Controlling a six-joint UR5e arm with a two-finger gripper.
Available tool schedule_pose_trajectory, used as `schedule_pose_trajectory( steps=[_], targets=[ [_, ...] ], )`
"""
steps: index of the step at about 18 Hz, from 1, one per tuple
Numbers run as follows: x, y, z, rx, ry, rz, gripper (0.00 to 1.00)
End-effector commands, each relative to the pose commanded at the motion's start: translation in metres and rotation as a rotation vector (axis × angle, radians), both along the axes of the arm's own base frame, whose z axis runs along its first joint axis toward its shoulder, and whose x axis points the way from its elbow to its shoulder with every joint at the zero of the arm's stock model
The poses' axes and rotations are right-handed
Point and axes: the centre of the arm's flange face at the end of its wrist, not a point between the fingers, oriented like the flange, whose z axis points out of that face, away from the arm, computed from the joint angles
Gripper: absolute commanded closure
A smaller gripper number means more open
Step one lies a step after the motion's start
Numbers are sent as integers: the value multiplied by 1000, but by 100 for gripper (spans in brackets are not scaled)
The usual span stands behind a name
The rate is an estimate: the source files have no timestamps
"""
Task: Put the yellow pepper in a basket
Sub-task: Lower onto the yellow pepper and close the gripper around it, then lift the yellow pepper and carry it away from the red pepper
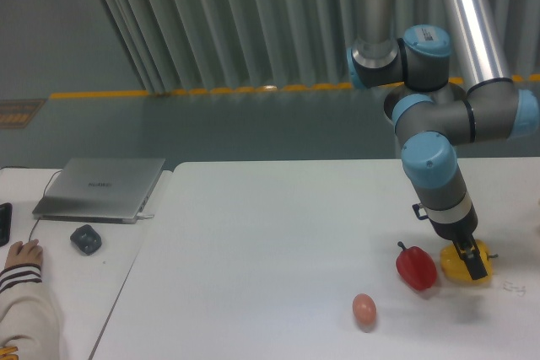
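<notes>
Yellow pepper (456,264) sat on the table (253,242) at lower right, unlifted | gripper (469,260) down over it, grip state unclear | no basket in view; placing remained

A white table (278,233) carries a yellow pepper (462,264) near its right edge, with a red pepper (416,267) just beside it on the left and a tan egg (364,308) further left, toward the front edge. A second white table (76,292) at the left bears a closed laptop (101,187) near its back edge and a small dark object (85,239) in front of it.
</notes>
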Motion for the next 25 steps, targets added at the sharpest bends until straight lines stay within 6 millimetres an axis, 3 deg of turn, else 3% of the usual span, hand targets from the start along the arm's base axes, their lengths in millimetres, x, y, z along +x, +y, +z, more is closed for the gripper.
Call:
schedule_pose_trajectory(
  steps=[2, 3, 5, 9, 12, 15, 19, 25],
  targets=[
    [-1, 0, 1, 0, 4, -2, 57],
    [-1, 1, 2, 2, 4, -3, 66],
    [-2, 1, 3, 4, 6, -1, 76],
    [-5, 0, 12, 16, 16, 0, 78],
    [-11, -5, 44, 54, 48, 11, 77],
    [-28, -26, 76, 96, 81, 55, 77],
    [-68, -64, 106, 153, 75, 91, 76],
    [-147, -134, 122, 210, 57, 132, 76]
  ],
)
